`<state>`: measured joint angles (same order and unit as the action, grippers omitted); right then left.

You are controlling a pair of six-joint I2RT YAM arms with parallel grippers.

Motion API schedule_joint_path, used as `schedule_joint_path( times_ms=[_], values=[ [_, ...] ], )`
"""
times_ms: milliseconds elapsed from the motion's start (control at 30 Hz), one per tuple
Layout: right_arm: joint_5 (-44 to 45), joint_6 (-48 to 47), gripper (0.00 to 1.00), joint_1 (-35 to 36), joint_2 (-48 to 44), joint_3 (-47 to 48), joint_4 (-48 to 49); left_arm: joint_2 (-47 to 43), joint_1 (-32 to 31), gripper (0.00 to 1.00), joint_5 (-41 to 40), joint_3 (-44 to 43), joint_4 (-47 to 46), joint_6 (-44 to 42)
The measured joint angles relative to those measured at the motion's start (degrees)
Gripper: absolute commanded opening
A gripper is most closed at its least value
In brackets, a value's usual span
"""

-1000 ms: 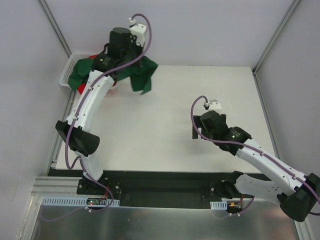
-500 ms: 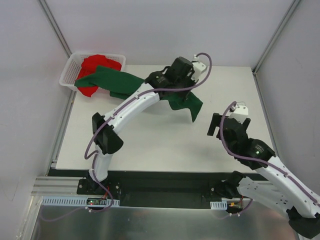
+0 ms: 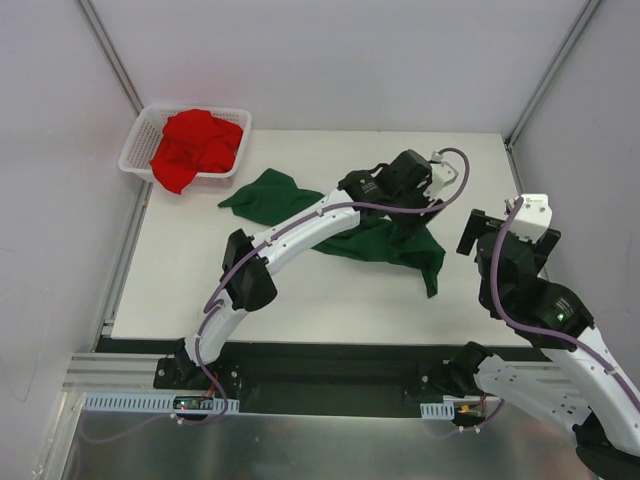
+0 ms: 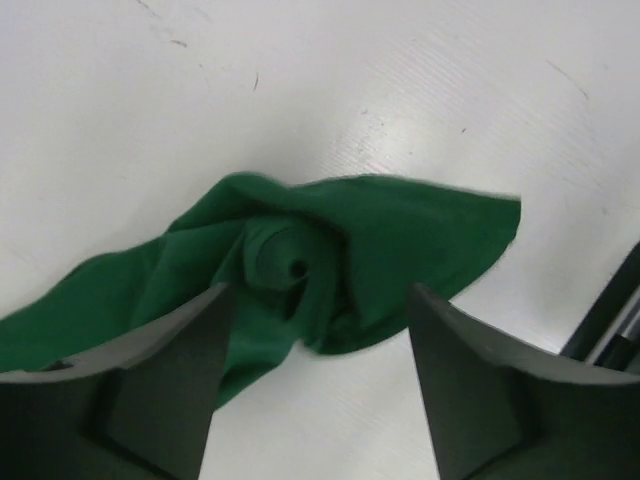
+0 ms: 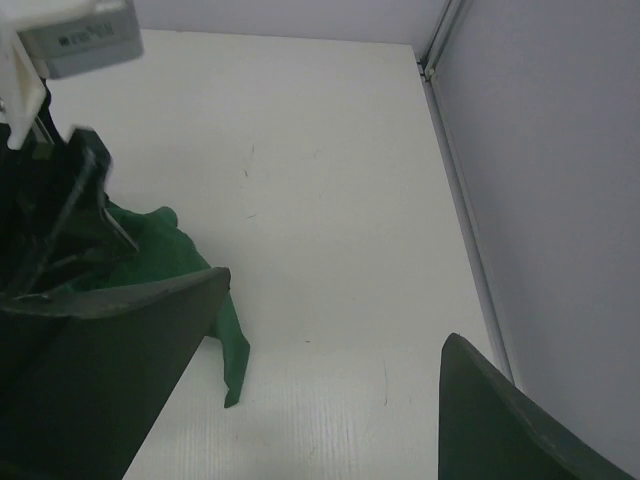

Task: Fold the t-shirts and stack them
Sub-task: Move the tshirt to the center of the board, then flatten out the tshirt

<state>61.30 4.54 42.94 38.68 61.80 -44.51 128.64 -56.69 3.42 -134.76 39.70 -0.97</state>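
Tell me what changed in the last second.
The left gripper carried the green shirt from the basket rightward onto the table and let go; its jaws now stand open above it. The right gripper pulled back to the right, open as before. The red shirt stayed in the basket.

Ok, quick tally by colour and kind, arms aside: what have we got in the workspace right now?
Dark green cloth t-shirt: 1
Bright red cloth t-shirt: 1
White plastic mesh basket: 1
Total: 3
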Motion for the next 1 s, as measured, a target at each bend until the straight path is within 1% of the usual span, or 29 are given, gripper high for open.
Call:
schedule_joint_path(
  times_ms=[33, 200, 333, 400, 500, 567, 633, 700, 733, 833, 1000],
  values=[
    [0.0, -0.5, 0.96, 0.0, -0.3, 0.0, -0.2, 0.4, -0.2, 0.99, -0.4, 0.0, -0.2, 0.2],
    [-1.0, -1.0, 0.96, -0.1, -0.2, 0.0, -1.9, 0.5, -0.3, 0.99, -3.5, 1.6, -1.8, 0.3],
    [-3.7, -0.7, 0.96, -0.2, 0.8, -0.9, -2.4, -1.9, 2.0, 0.99, -4.0, 7.5, -3.5, 0.8],
    [-5.6, -0.5, 0.96, -0.2, 1.6, -2.3, -2.3, -5.4, 5.2, 0.99, -3.9, 13.4, -4.6, 1.7],
    [-9.1, -0.2, 0.96, -0.2, 3.8, -4.9, -2.0, -12.2, 12.7, 0.99, -4.0, 22.8, -6.4, 3.0],
    [-11.8, 0.6, 0.96, -0.2, 6.7, -6.4, -1.5, -17.9, 19.0, 0.99, -4.5, 29.2, -8.0, 3.7],
    [-14.6, 1.4, 0.96, -0.3, 10.3, -7.5, -0.4, -23.2, 25.2, 0.99, -5.4, 33.8, -8.9, 4.5],
    [-17.5, 2.2, 0.96, -0.4, 13.7, -8.7, 1.0, -28.6, 29.8, 0.99, -6.4, 38.0, -9.9, 4.8],
    [-18.8, 2.5, 0.96, -0.4, 15.1, -9.1, 1.8, -31.3, 31.0, 0.99, -7.0, 39.9, -10.3, 4.9],
    [-22.1, 3.6, 0.96, -0.8, 19.6, -9.3, 3.6, -36.3, 30.9, 0.99, -6.9, 43.0, -11.0, 4.9],
    [-25.5, 5.0, 0.96, -1.2, 26.1, -9.0, 5.3, -36.7, 29.3, 0.99, -5.0, 45.3, -12.4, 4.9]
  ],
)
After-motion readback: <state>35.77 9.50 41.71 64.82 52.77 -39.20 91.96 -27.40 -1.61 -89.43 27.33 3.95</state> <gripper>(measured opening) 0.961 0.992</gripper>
